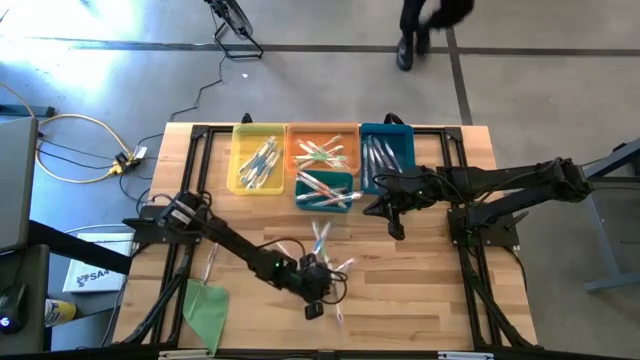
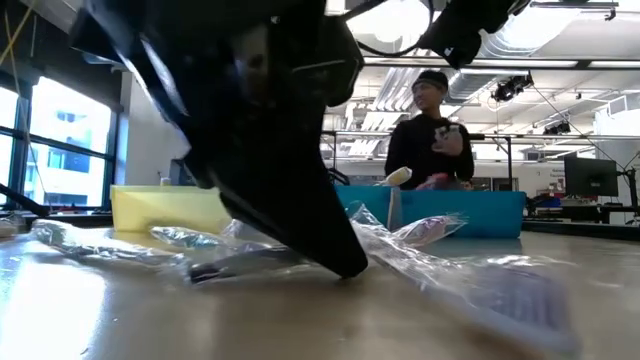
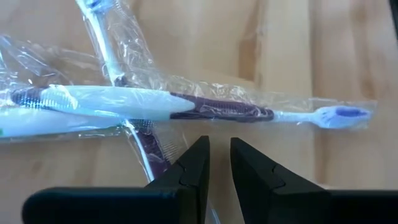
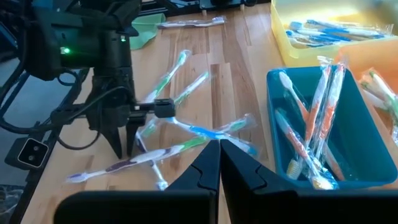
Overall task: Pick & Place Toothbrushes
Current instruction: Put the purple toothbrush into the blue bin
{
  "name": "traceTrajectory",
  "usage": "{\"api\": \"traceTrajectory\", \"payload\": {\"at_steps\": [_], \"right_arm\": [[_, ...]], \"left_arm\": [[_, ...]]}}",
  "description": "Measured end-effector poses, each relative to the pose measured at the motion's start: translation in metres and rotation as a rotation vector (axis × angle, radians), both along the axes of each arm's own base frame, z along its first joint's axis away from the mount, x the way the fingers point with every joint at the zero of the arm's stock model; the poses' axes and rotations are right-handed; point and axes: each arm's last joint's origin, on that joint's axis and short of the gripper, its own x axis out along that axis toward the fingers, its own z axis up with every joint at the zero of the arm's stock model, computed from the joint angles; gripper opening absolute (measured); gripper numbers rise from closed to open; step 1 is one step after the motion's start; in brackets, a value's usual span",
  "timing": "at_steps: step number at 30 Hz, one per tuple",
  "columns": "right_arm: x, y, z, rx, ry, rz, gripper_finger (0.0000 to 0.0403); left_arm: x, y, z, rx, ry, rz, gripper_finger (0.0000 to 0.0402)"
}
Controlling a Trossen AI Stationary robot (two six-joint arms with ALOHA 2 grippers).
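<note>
Left gripper (image 3: 217,163) jaws narrowly spread, purple-handled toothbrush (image 3: 205,112) just beyond tips; right gripper (image 4: 219,163) jaws pressed together, empty

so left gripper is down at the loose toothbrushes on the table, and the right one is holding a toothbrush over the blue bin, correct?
Not quite. The left gripper is down at the loose toothbrushes, but the right gripper is shut and empty, as the right wrist view shows. It hovers beside the blue bin, holding nothing.
</note>
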Motion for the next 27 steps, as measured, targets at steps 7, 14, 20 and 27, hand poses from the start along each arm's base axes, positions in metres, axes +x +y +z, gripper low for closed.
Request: {"api": "traceTrajectory", "payload": {"at_steps": [7, 14, 20, 27], "right_arm": [[0.000, 0.000, 0.000, 0.001, 0.004, 0.000, 0.0004], [0.000, 0.000, 0.000, 0.001, 0.004, 0.000, 0.0004], [-0.001, 0.000, -0.001, -0.001, 0.017, 0.001, 0.0004], [-0.002, 0.000, -0.003, -0.003, 0.041, 0.002, 0.0004]], "left_arm": [[0.006, 0.012, 0.000, 0.020, -0.009, 0.015, 0.0064], [0.005, 0.011, 0.004, 0.023, -0.012, -0.033, 0.0064], [0.003, 0.010, 0.031, 0.014, -0.090, -0.100, 0.0064], [-0.003, 0.012, 0.059, 0.056, -0.162, -0.156, 0.0064]]}}
